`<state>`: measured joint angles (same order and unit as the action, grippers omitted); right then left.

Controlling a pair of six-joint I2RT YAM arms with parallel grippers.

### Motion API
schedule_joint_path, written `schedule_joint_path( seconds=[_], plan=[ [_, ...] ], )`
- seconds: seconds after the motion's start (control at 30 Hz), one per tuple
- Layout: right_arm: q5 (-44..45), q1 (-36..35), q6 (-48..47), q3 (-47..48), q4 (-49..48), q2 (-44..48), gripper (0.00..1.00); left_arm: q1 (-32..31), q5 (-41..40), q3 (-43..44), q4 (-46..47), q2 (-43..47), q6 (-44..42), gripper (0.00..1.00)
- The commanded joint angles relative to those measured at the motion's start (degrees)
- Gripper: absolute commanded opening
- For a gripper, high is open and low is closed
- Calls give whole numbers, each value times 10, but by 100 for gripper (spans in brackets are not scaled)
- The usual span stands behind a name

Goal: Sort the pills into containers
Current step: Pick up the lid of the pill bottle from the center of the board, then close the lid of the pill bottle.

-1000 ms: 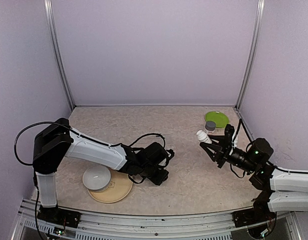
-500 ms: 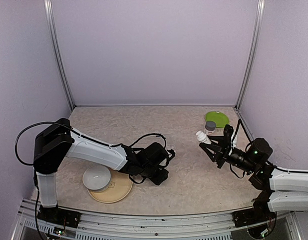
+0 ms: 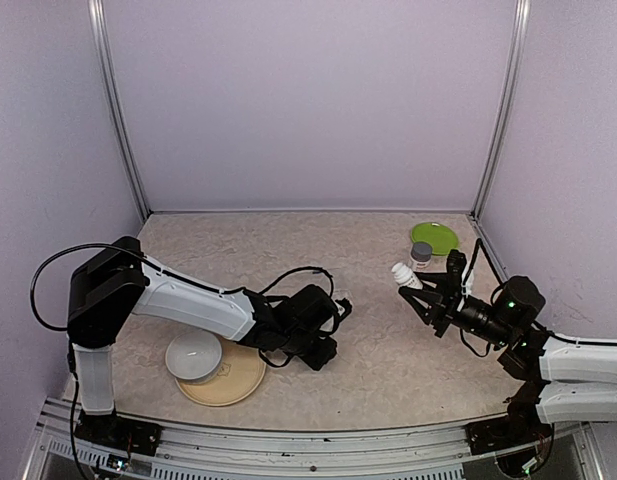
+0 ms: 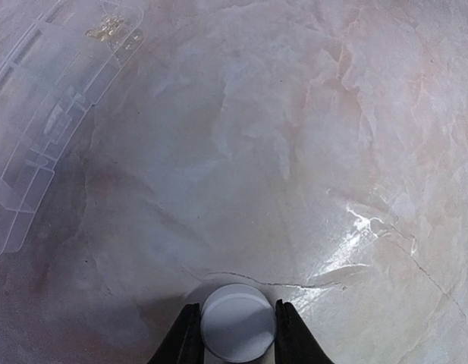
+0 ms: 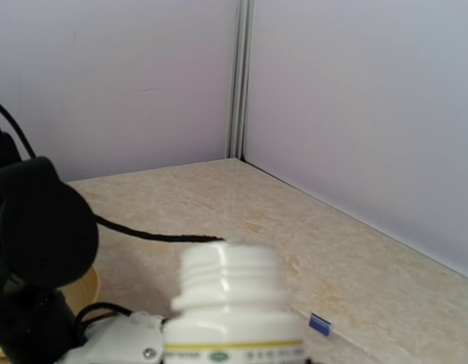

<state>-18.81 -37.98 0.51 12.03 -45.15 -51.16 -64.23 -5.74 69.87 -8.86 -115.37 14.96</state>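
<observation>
In the left wrist view my left gripper (image 4: 236,306) is shut on a small round white cap (image 4: 237,327), held just above the table. The clear flat pill box (image 4: 48,121) lies at the upper left of that view, with a small pale cluster of pills (image 4: 108,29) in its far end compartment. In the top view the left gripper (image 3: 323,352) is at mid-table. My right gripper (image 3: 416,290) is shut on a tiny white bottle (image 3: 402,273), held tilted above the table. That bottle (image 5: 230,303) has no cap and its threaded neck is bare.
A white bowl (image 3: 194,357) sits on a tan plate (image 3: 233,380) at the front left. A grey-capped bottle (image 3: 421,253) stands by a green dish (image 3: 434,237) at the back right. A blue-tipped clear strip (image 5: 318,324) lies beside the white bottle.
The right gripper has stayed in place with the white bottle. The left arm has barely moved.
</observation>
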Motion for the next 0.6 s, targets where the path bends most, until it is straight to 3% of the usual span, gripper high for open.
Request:
schedule_joint_path(
  seconds=[0.0,0.2,0.57],
  plan=[
    [1,-5,4,4,5,-4,0,-2,12,9,16,0,-2,28],
    [-2,-4,3,4,5,-6,0,1,28,4,20,17,-2,25],
    [-58,-5,3,7,-2,-9,0,27,142,-22,61,146,-11,24]
  ],
)
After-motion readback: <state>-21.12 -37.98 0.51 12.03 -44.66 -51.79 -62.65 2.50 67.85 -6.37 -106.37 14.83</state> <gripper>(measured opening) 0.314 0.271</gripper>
